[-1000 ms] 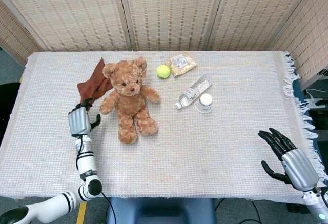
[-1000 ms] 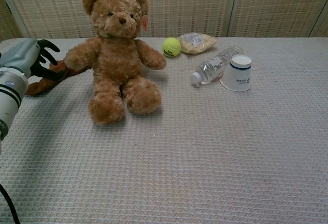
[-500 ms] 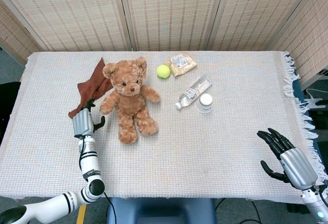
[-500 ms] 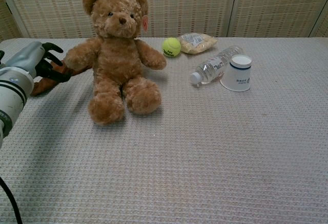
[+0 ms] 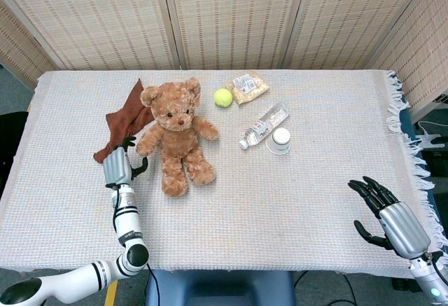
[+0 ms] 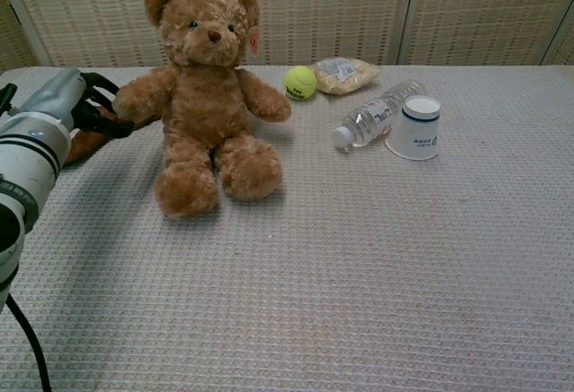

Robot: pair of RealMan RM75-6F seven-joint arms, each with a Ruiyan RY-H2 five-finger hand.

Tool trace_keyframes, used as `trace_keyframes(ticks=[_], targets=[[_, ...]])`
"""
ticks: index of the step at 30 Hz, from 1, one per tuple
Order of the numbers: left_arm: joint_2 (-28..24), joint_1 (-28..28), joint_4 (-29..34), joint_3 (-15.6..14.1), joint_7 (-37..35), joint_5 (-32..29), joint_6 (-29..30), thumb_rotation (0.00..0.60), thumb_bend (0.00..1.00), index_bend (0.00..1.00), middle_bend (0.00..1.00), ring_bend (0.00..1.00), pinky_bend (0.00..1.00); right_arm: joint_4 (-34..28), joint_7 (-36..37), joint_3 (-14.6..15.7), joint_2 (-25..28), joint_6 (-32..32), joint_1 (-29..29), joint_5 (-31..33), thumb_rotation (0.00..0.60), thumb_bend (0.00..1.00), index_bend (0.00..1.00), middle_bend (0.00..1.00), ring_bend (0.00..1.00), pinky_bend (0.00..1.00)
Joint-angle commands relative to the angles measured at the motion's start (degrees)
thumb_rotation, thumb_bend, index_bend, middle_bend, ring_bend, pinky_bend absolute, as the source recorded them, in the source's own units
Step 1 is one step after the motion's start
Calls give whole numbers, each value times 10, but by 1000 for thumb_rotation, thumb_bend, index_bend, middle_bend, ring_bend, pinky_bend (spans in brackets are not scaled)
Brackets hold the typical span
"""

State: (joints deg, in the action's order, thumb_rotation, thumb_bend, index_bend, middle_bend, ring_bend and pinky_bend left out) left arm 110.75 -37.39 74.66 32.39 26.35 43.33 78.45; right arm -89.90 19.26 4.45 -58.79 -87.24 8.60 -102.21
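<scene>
A brown teddy bear sits upright on the white table cloth, left of centre, also seen as the teddy bear in the chest view. My left hand hovers just left of the bear's arm, above the lower end of a crumpled brown cloth. Its dark fingers are apart and hold nothing. The brown cloth shows partly behind the hand. My right hand is over the table's front right corner, fingers spread and empty; the chest view does not show it.
Right of the bear lie a tennis ball, a snack bag, a clear bottle on its side and a white paper cup standing upside down. A woven screen stands behind the table.
My left hand has moved right, closer to the bear's arm. My right hand has stayed almost in place.
</scene>
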Motion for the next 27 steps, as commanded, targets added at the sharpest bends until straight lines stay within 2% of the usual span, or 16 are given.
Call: trace_keyframes(ticks=[1,9,20,27], targets=[[-3,-1,12,0,5,-5,3,600,336,286,309,232,316,0,1,0,0,-1,0,0,600,323,71,90,0,158],[-5,-5,32,-1,12,-8,13,600,335,299,320,243,321,-1,5,2,2,-3,0,-2,600,323,71,90,0,157],[26,-26,-28,6,9,-9,31,600,338,452,443,340,359,-1,3,1,1,3,2,2,600,323,71,90,0,157],[34,-35,-56,8,5,-4,31,600,336,471,466,360,369,-1,1,1,0,5,3,3,600,323,71,90,0,157]])
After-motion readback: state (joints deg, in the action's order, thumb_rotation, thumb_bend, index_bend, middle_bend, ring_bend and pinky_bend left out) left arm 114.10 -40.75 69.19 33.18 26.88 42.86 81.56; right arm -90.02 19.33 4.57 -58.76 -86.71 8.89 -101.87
